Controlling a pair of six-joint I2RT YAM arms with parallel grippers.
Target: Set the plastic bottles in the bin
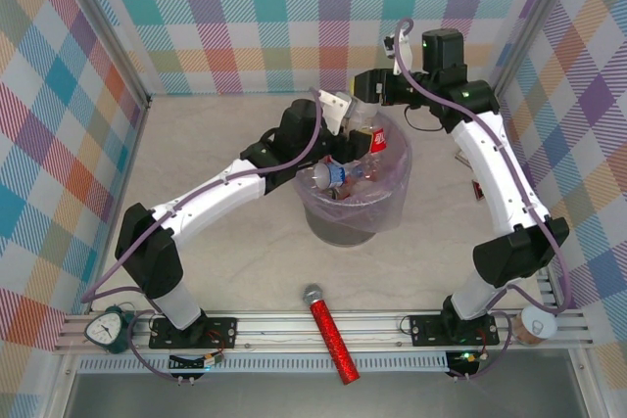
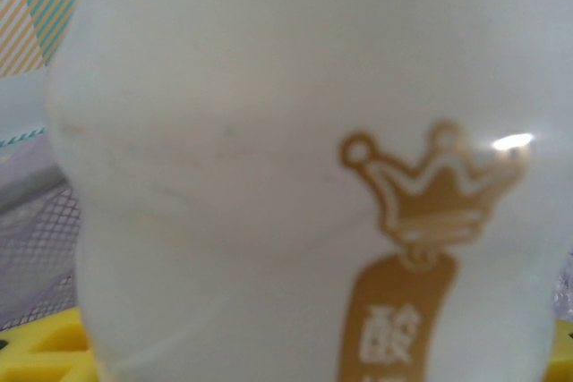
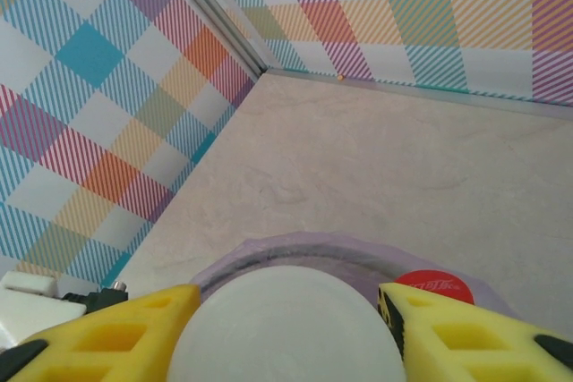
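The bin [image 1: 397,205], grey with a lavender bag, stands mid-table with several plastic bottles [image 1: 370,140] inside. A white bottle [image 1: 340,110] with a gold crown label hangs over the bin's far rim. It fills the left wrist view [image 2: 224,176], and my left gripper [image 1: 345,119] is letting go of it, yellow fingers [image 2: 36,355] showing at the bottom corners. My right gripper [image 1: 372,97] faces it from the right. In the right wrist view my right gripper [image 3: 286,303] is shut on that bottle's round end [image 3: 286,333], above the bin rim [image 3: 295,243]. A red bottle label shows below.
A red glittery microphone [image 1: 331,335] lies at the near edge between the arm bases. A small green clock [image 1: 106,328] sits at the near left and a capped jar [image 1: 537,323] at the near right. Checked walls close the sides and back.
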